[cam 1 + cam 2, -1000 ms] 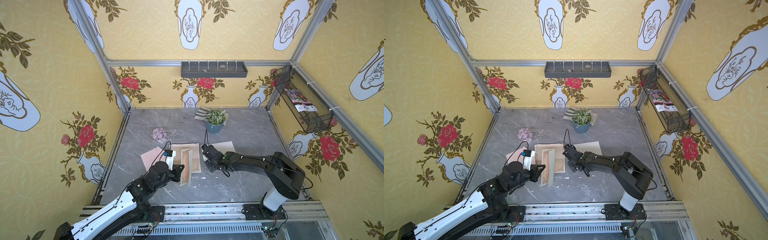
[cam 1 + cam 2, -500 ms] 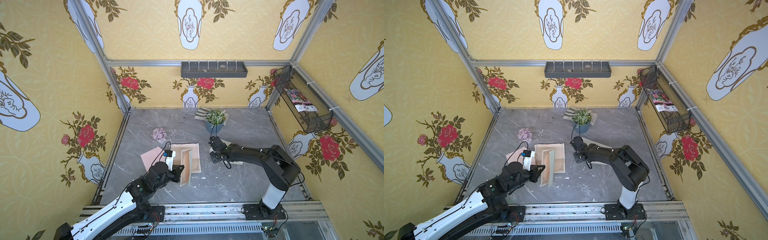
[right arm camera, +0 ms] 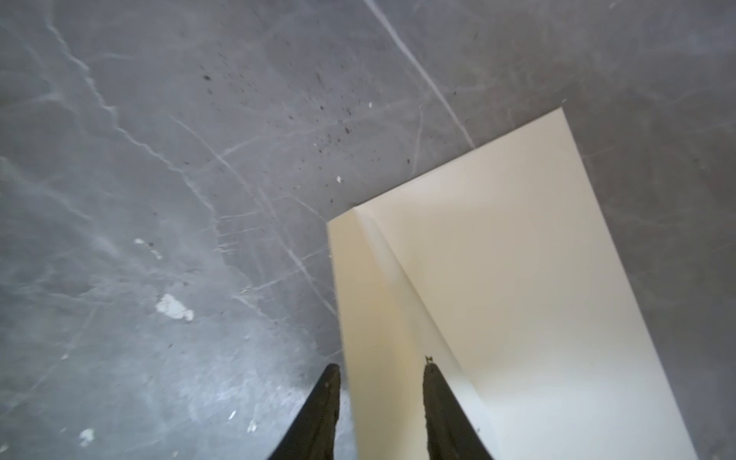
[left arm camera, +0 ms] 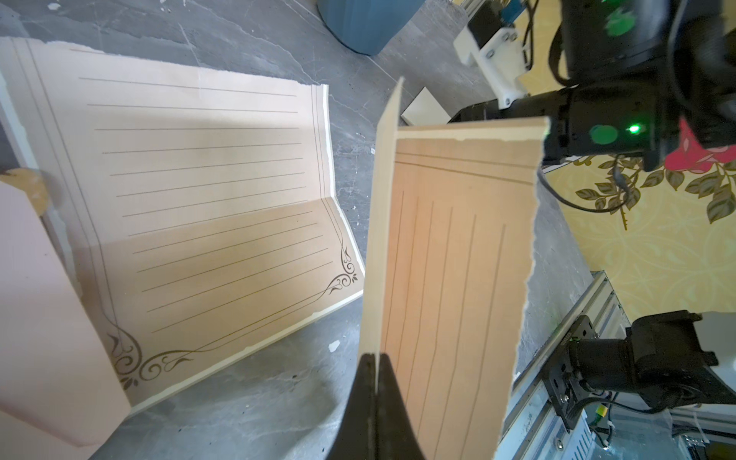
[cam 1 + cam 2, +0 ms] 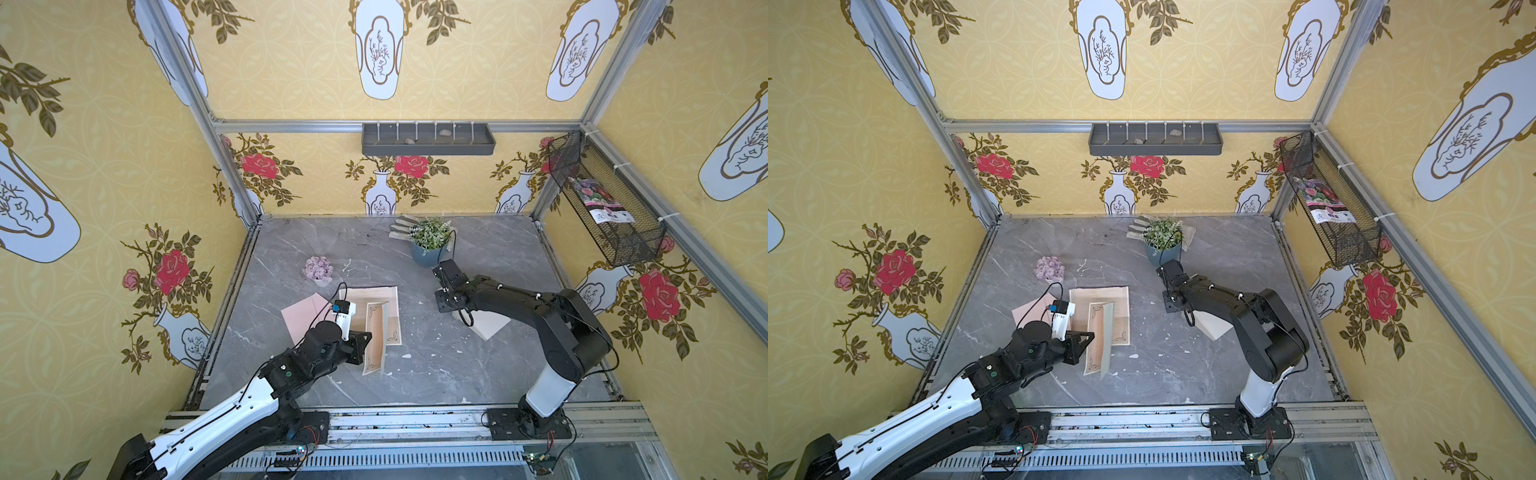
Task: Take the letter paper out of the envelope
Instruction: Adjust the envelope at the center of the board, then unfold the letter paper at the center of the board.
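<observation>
Marble table (image 5: 436,374) bears lined paper (image 5: 370,296), pink envelope (image 5: 301,316), potted plant (image 5: 430,245), perhaps gloves (image 5: 401,228).

Cream envelope (image 5: 491,325) partly under right arm (image 5: 519,299)

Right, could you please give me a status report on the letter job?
Left gripper shut on folded letter paper, held upright. Right gripper open over cream envelope. Second lined sheet lies flat beside it.
</observation>
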Action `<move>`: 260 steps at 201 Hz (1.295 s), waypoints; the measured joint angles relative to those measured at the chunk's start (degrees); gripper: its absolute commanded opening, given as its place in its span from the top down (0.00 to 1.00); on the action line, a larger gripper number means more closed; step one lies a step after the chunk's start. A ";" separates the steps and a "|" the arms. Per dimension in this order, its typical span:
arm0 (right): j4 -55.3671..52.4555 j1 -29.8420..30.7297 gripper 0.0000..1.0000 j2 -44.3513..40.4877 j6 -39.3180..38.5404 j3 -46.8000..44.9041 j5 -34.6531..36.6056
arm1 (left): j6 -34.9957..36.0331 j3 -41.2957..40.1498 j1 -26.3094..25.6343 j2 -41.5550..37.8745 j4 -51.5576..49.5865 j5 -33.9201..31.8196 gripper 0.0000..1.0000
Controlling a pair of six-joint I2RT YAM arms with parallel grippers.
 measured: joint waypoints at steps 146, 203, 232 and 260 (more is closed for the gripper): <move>7.72 18.93 0.27 -14.64 5.75 2.67 -9.29 | -3.08 0.61 -0.57 2.01 0.48 -3.21 1.00; 10.21 18.51 0.26 -10.80 5.51 4.11 -13.64 | -4.48 0.98 -0.59 1.22 -0.39 -4.55 1.00; 11.76 16.55 0.26 -10.05 5.44 4.26 -16.31 | -4.72 2.25 -1.03 3.30 -0.28 -5.53 1.00; 11.85 15.58 0.26 -10.88 5.53 4.13 -17.40 | -5.18 3.85 -2.56 7.76 0.28 -6.67 1.00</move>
